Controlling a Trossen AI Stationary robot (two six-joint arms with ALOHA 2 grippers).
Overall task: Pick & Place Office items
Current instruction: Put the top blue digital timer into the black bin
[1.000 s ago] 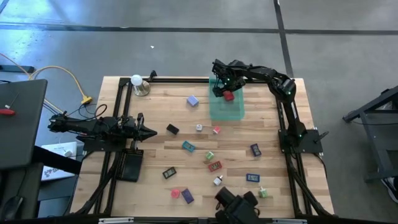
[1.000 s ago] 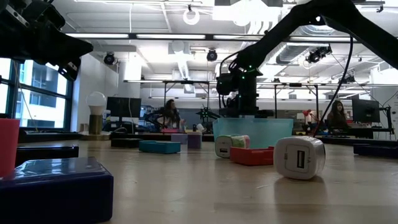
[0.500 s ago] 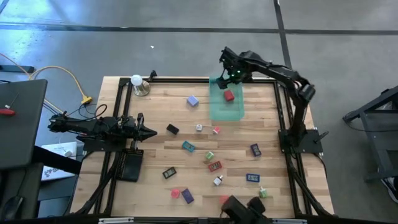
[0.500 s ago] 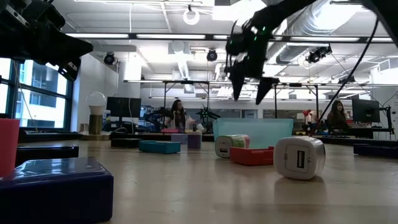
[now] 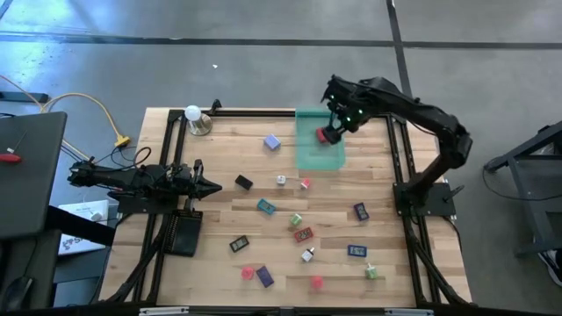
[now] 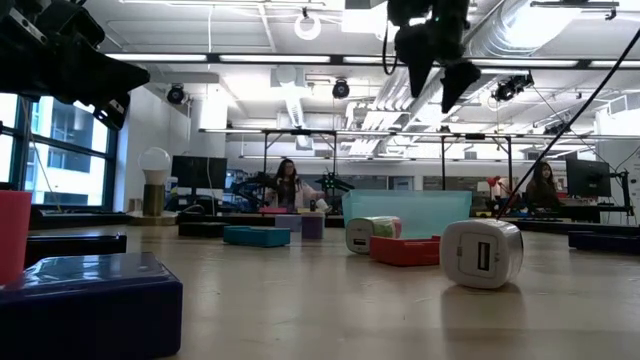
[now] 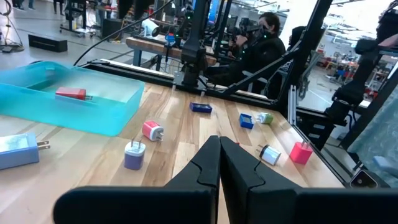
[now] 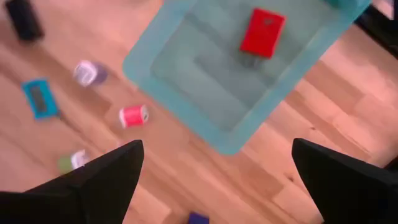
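Several small office items lie scattered on the wooden table, among them a purple block (image 5: 272, 141), a black piece (image 5: 243, 182), a teal piece (image 5: 266, 206) and a red piece (image 5: 303, 234). One red piece (image 8: 262, 31) lies flat on the floor of the translucent teal tray (image 5: 312, 154) at the far side. My right gripper (image 5: 338, 118) hangs high above that tray, pointing down, open, with nothing between its fingers (image 8: 93, 180). My left gripper (image 5: 215, 185) waits shut and level at the table's left edge.
A white ball on a metal base (image 5: 193, 114) stands at the far left corner. A black tray (image 5: 183, 233) sits near the left arm. Black frame rails (image 5: 399, 167) run along the table's sides. People sit in the room beyond (image 6: 285, 185).
My right gripper has risen from low in the teal tray to high above it and has drifted toward the table's right edge. The red piece has stayed lying in the tray.
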